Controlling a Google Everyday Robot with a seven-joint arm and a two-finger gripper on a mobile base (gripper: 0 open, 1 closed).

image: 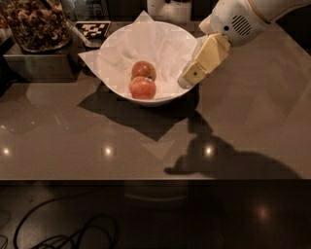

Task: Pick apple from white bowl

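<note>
The white bowl (156, 100) stands at the back middle of the brown table, lined with crinkled white paper (160, 44) whose corners stick out. Two reddish apples lie in it: one (144, 69) behind, one (143, 89) in front, touching each other. My gripper (188, 79), cream-coloured, hangs from the white arm (238, 22) that comes in from the upper right. Its tip is at the bowl's right rim, to the right of the apples and apart from them.
A clear container (34, 65) holding brown nuggets (36, 22) stands at the back left. A checkered tag (92, 29) lies behind the bowl's left side. A white object (167, 7) stands at the back. The table's front edge (146, 179) runs across, with cables (73, 233) on the floor below.
</note>
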